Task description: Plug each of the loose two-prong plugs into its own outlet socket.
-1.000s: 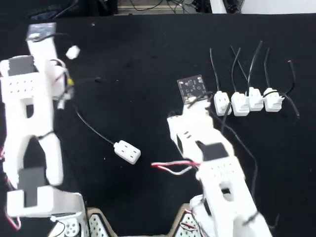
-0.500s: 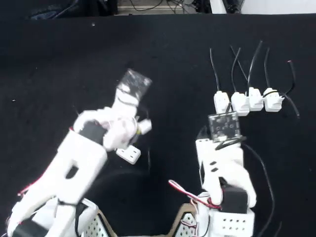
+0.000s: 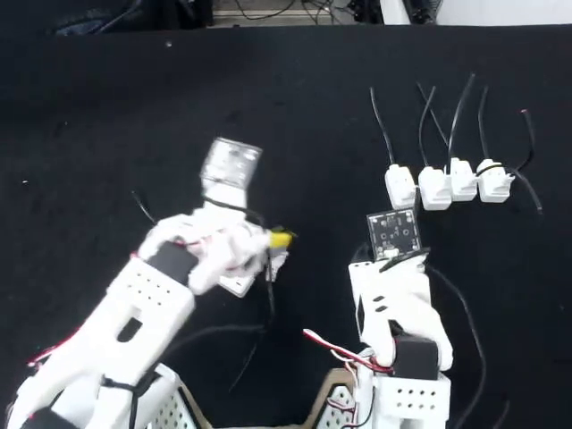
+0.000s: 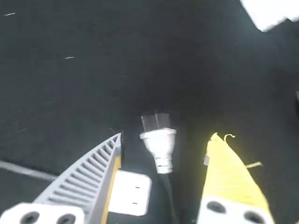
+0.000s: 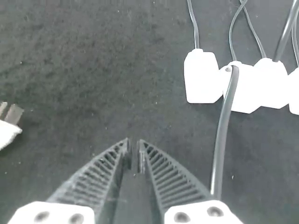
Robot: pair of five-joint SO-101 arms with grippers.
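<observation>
**Finding 1.** The socket block (image 3: 234, 284) is lying on the black table (image 3: 107, 107), partly under the left arm.

**Finding 2.** The left gripper (image 4: 167, 136) is hanging just above the socket block. Its 2 fingers are standing wide apart and gripping nothing.

**Finding 3.** 1 loose plug (image 4: 158, 142) is lying just beyond the socket block, between the spread fingers. Its 2 prongs are showing bare and pointing away from the block, and its cord is running back just beside the block.

**Finding 4.** The right gripper (image 5: 133, 149) is sitting well apart from the socket block. Its fingers are drawn almost together with nothing between them.

**Finding 5.** A row of 4 white corded pieces (image 3: 447, 183) is lying well apart from the socket block, beyond the right gripper. I cannot tell whether any of them is a seated pair.

**Assessment.** The task is appearing to be at a late stage. This plug is neither gripped nor seated. Grasping it, turning the prongs toward the socket block and pressing home are all outstanding.
</observation>
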